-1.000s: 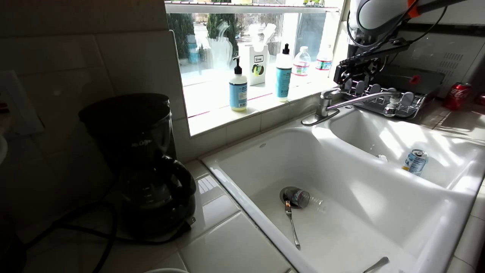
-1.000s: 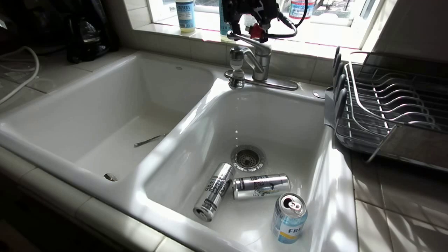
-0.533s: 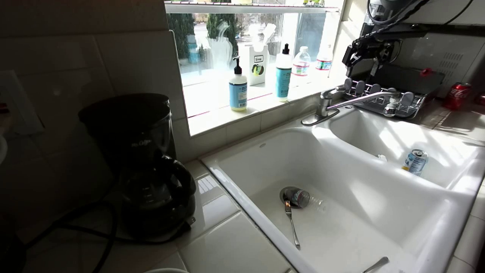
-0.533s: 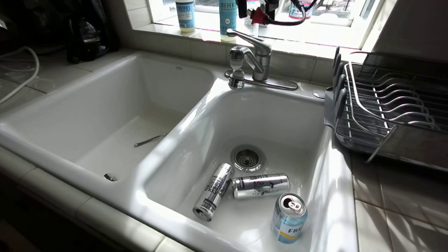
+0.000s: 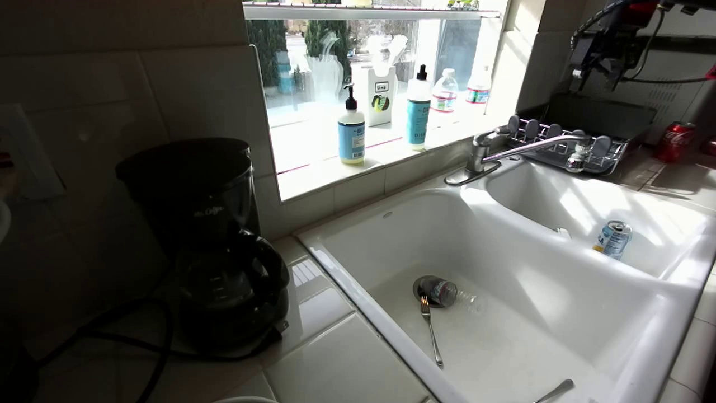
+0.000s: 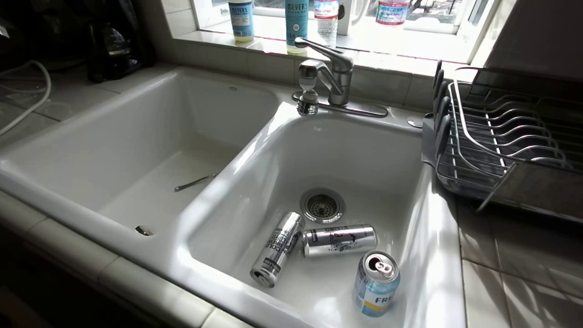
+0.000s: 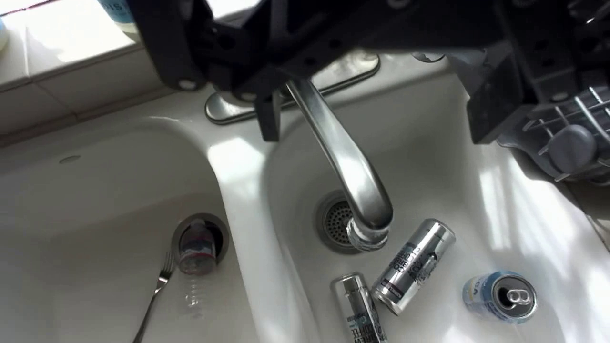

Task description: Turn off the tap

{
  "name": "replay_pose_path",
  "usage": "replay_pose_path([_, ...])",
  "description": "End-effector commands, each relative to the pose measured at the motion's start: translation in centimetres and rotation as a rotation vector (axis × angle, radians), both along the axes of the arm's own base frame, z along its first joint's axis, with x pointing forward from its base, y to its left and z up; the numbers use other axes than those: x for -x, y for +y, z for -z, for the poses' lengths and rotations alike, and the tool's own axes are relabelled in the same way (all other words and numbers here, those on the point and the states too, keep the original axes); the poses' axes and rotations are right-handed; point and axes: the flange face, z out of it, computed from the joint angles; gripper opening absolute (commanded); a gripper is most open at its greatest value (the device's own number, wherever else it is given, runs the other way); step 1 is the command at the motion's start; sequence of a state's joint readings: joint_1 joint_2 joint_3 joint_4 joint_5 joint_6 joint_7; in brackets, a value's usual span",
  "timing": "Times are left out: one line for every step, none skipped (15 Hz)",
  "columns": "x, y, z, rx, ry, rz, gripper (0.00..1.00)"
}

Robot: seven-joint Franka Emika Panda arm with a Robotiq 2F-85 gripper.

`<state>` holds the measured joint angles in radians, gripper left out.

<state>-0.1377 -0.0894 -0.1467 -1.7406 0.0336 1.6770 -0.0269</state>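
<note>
A Mr. Coffee coffeemaker [image 5: 204, 229] is looming in an exterior view; in an exterior view, the chrome faucet [image 6: 340, 82] is rising from the sink's back rim [image 6: 398, 119] — "MEYER'S" soap bottle [image 6: 297, 28] behind, "FRE" can [image 6: 377, 289] below. In the wrist view, the gripper [image 7: 376, 126] is gaping wide.

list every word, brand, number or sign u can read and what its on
"MEYER'S": blue-labelled soap bottle and teal-labelled bottle
"DIS", last letter unclear: teal-labelled bottle
"Mr. Coffee": coffee maker
"COLD", "BREW", "COFFEE": silver can
"FRE", rest turned away: blue can
"Coca": red can
Too small or blurred: white box, clear bottles, other silver can
</note>
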Motion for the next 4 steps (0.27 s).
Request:
replay_pose_path([5.6, 1.1, 0.7, 0.001, 0.049, -0.198, 1.00])
replay_pose_path([2.5, -0.3, -0.1, -0.004, 0.029, -0.105, 1.00])
replay_pose_path([3.5, 0.0, 0.0, -0.006, 0.033, -0.141, 1.00])
replay_pose_path([4.2, 0.3, 0.1, -0.008, 0.035, -0.160, 1.00])
